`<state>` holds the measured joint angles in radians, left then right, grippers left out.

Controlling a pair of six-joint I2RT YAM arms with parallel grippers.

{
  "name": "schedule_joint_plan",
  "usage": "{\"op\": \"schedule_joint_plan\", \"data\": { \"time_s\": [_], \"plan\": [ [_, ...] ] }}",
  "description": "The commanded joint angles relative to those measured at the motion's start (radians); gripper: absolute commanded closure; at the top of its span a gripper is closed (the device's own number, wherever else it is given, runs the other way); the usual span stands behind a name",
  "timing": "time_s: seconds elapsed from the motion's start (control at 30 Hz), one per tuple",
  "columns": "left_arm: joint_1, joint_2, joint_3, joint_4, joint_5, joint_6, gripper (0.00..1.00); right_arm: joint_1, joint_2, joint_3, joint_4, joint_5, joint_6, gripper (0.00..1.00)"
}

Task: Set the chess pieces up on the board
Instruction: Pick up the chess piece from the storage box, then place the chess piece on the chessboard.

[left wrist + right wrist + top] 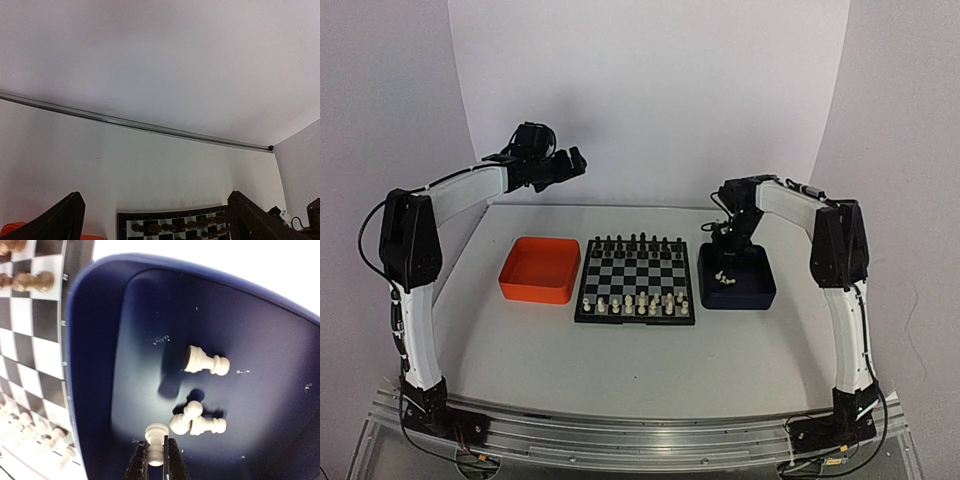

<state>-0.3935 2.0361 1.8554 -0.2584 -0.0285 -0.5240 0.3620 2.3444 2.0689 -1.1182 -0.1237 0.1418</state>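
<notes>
My right gripper (155,457) (724,268) is shut on a cream-white chess piece (156,442) and holds it above the floor of the dark blue tray (100,340) (750,295). Three more cream-white pieces lie on the tray floor: one alone (206,361), two touching (196,423). The board (636,280) lies at the table's middle, with black pieces along its far row and several cream-white pieces (640,303) along its near rows. My left gripper (570,160) is open and empty, raised high above the far left; its wrist view shows the board's far edge (170,227).
An orange square tray (540,270) stands left of the board. The blue tray stands right of the board, close to its edge. White backdrop walls close the table's far side and both sides.
</notes>
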Motion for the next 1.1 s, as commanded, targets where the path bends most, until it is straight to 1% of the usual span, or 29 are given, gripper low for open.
{"op": "schedule_joint_plan", "data": {
  "time_s": [0.0,0.13,0.33,0.53,0.63,0.77,0.93,1.07],
  "plan": [
    [0.005,-0.030,-0.007,0.041,0.013,0.005,0.00,-0.017,-0.100,0.016,-0.010,-0.053,0.041,1.00],
    [0.005,-0.032,-0.007,0.046,0.016,0.006,0.00,-0.032,-0.114,0.014,-0.008,-0.064,0.057,1.00],
    [0.005,-0.040,-0.011,0.046,0.014,0.009,0.00,-0.034,-0.150,0.017,-0.009,-0.032,0.032,1.00],
    [0.005,-0.071,-0.038,0.051,0.000,0.013,0.00,-0.024,-0.200,0.048,-0.007,-0.050,0.018,1.00],
    [0.005,-0.108,-0.090,0.071,0.009,0.023,0.00,0.014,-0.213,0.076,-0.009,-0.023,-0.021,1.00],
    [0.005,-0.171,-0.173,0.093,0.016,0.037,0.00,0.106,-0.192,0.143,-0.012,-0.020,-0.076,1.00],
    [0.005,-0.256,-0.310,0.139,0.014,0.058,0.00,0.230,-0.129,0.223,-0.011,0.003,-0.180,1.00],
    [0.005,-0.312,-0.421,0.198,0.018,0.064,0.00,0.294,-0.059,0.297,-0.011,-0.005,-0.215,1.00]
  ]
}}
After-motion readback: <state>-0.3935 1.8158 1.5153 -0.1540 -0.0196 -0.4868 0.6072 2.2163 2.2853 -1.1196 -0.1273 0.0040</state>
